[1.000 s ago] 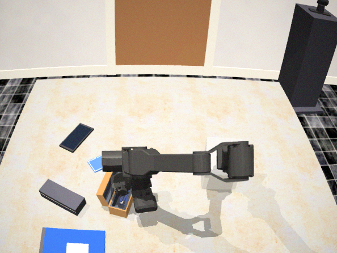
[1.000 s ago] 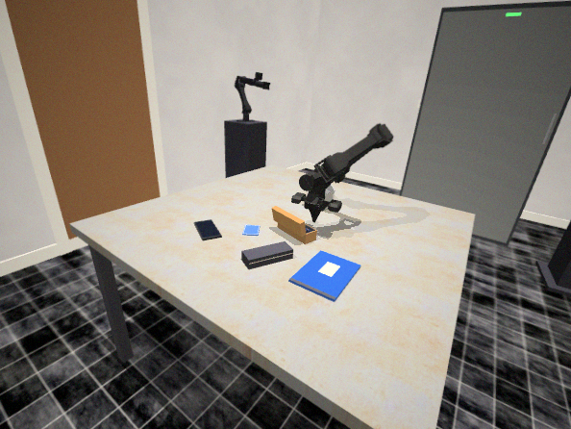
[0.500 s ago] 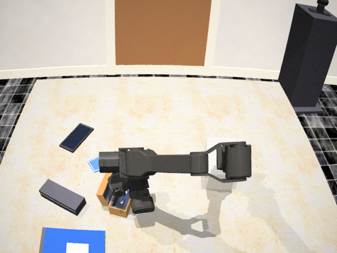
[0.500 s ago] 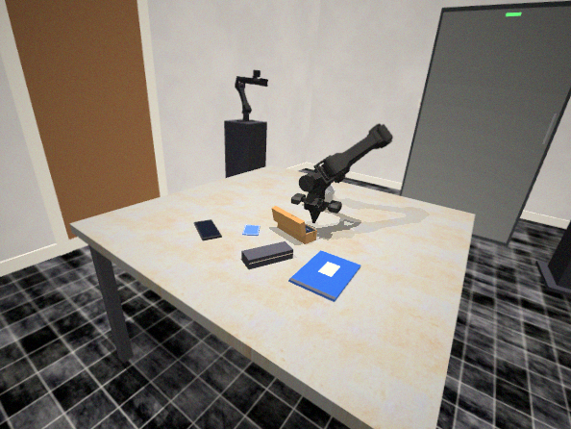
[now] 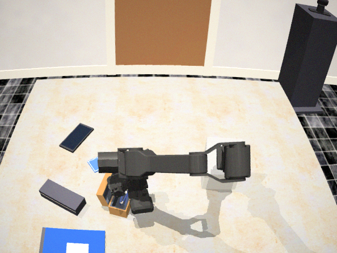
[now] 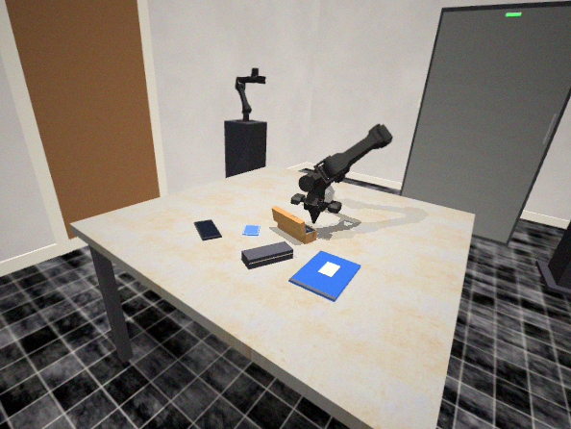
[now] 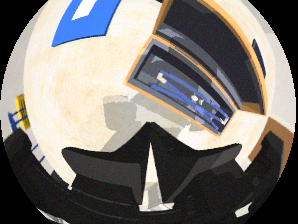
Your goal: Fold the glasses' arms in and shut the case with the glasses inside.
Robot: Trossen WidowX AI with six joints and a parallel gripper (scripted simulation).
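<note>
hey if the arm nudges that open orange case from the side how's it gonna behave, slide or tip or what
The orange case would probably slide rather than roll, since its sides are flat. Its raised lid might swing before the base moves. The thin blue glasses inside could shift.
</note>
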